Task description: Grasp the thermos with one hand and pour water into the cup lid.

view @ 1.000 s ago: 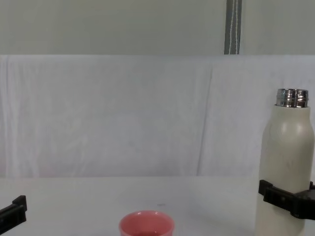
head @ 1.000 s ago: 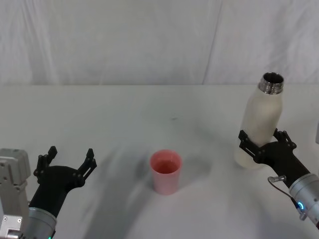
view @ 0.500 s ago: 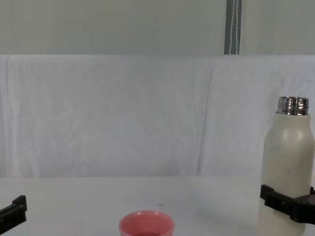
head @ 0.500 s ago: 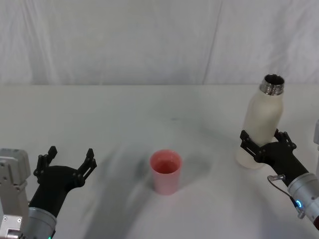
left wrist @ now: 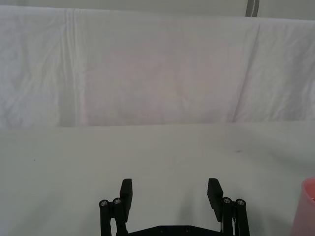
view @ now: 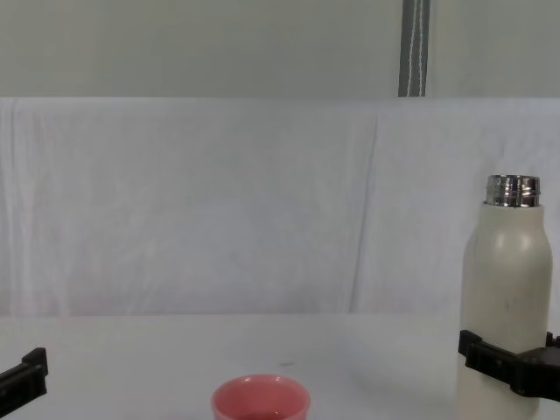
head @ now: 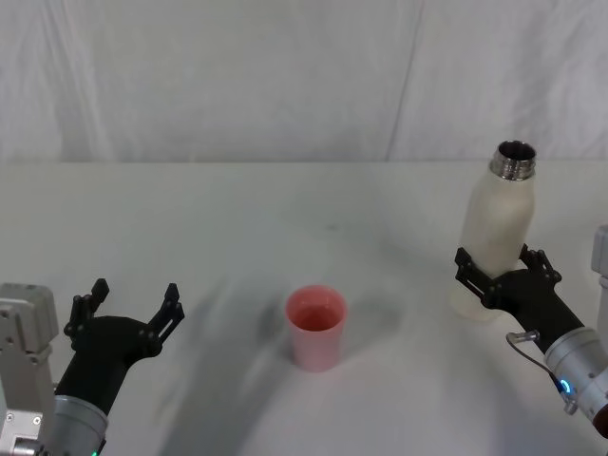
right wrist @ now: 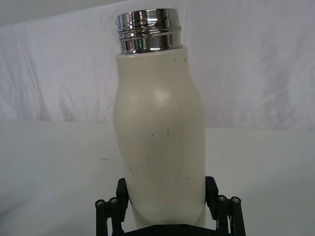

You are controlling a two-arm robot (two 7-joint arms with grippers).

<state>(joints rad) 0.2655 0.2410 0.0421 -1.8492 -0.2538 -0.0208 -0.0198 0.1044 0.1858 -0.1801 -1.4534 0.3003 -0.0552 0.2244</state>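
Observation:
The thermos (head: 501, 223) is a tall cream-white bottle with an open steel neck, upright at the table's right side. My right gripper (head: 496, 261) is shut on its lower body, one black finger on each side; the right wrist view shows the thermos (right wrist: 160, 137) close up inside the right gripper (right wrist: 166, 189). The chest view has the thermos (view: 507, 280) at its right edge. The pink cup lid (head: 316, 328) stands upright mid-table, well left of the thermos, and shows as the cup lid (view: 261, 398) in the chest view. My left gripper (head: 135, 296) rests open at the near left.
A white cloth covers the table (head: 285, 218) and hangs as a backdrop behind it. Bare cloth lies between cup lid and thermos. The left wrist view shows the open left gripper (left wrist: 170, 189) over bare cloth, with the cup lid's pink edge (left wrist: 307, 206) off to one side.
The right gripper with the thermos has sunk a little and then shifted slightly toward the cup lid. The left arm and the cup lid have not moved.

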